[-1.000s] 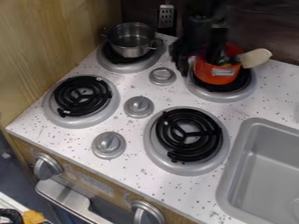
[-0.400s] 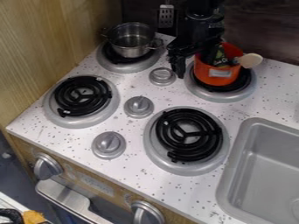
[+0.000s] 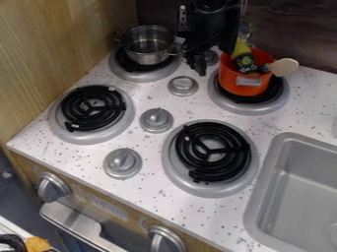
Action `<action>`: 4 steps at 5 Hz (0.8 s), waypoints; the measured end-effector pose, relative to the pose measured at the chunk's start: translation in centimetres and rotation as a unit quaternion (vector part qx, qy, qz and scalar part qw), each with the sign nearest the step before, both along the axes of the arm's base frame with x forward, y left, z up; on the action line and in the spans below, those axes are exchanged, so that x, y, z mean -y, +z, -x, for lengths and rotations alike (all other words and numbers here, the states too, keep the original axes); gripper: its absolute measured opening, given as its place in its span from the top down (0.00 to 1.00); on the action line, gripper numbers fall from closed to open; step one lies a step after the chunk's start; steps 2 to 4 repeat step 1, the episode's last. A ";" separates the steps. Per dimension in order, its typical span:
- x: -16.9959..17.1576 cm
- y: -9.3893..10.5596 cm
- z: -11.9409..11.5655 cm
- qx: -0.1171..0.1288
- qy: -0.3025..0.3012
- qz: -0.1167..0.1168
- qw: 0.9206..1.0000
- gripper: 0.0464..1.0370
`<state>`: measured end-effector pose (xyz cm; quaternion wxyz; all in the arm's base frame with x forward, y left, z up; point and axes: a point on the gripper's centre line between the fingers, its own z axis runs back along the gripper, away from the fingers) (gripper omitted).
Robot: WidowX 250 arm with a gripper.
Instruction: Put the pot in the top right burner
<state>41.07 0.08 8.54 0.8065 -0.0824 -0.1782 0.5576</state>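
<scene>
At the top, my gripper point(image 3: 213, 58) hangs over the back of the stove, between the two rear burners. It is open, with nothing between its fingers, just left of the orange pot point(image 3: 242, 81). That pot sits upright on the top right burner point(image 3: 280, 97), holding a green-yellow bottle point(image 3: 244, 58) and a pale-ended utensil point(image 3: 284, 67) that leans right. A steel pot point(image 3: 148, 47) with side handles stands on the top left burner point(image 3: 132, 71).
Two front burners point(image 3: 92, 109) point(image 3: 211, 153) have black coils. Silver knobs point(image 3: 156, 120) rise among the burners, and a grey sink point(image 3: 296, 192) lies at the right. A wooden wall point(image 3: 62, 44) borders the left side, with a dark wall point(image 3: 296, 32) behind.
From over the orange pot, the gripper has moved up and slightly left in view. The bottle has come into clearer view, and the utensil has shifted a little. The pots stay in place.
</scene>
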 end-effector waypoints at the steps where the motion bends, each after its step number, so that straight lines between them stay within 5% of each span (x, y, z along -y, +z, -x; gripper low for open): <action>1: 0.5 0.4 -0.6 0.051 0.044 -0.001 0.998 0.04; 4: 0.5 0.4 -0.6 0.051 0.044 -0.001 0.998 0.04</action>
